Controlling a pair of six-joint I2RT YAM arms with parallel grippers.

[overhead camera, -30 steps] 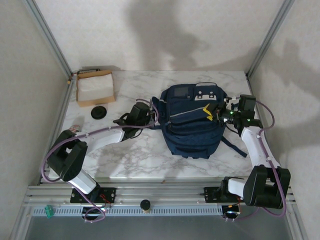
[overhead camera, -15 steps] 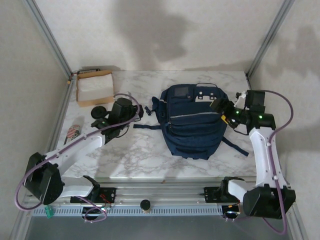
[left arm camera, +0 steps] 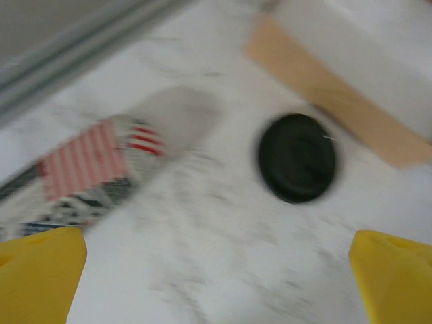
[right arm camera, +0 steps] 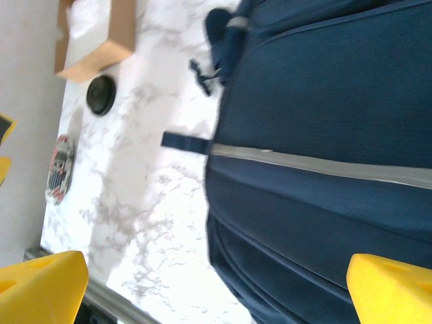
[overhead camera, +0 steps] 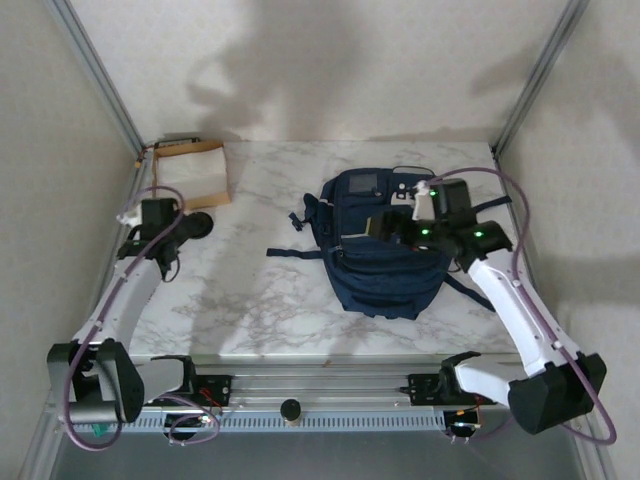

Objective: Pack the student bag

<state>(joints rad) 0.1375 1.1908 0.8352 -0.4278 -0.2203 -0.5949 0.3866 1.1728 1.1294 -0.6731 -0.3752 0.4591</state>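
The student bag [overhead camera: 385, 262], navy blue with a pale stripe [right arm camera: 317, 165] across its front pocket, lies flat right of the table's middle. My right gripper [overhead camera: 385, 228] hovers over its upper front, open, with nothing between its yellow fingertips [right arm camera: 391, 290]. The right wrist view looks down on the bag [right arm camera: 324, 101] and a loose strap. My left gripper [overhead camera: 172, 236] is far left, away from the bag. It stands open and empty above bare marble [left arm camera: 216, 270], with its yellow fingertips [left arm camera: 40, 270] wide apart.
A black disc [left arm camera: 297, 157] lies just ahead of the left gripper, with a red-striped patterned pouch [left arm camera: 88, 169] to its left. A shallow brown cardboard box [overhead camera: 190, 172] with white contents sits at the back left corner. Metal frame posts line both sides.
The left arm swung from beside the bag to the far left near the black disc, and its jaws opened. The right arm moved in over the bag and opened too.
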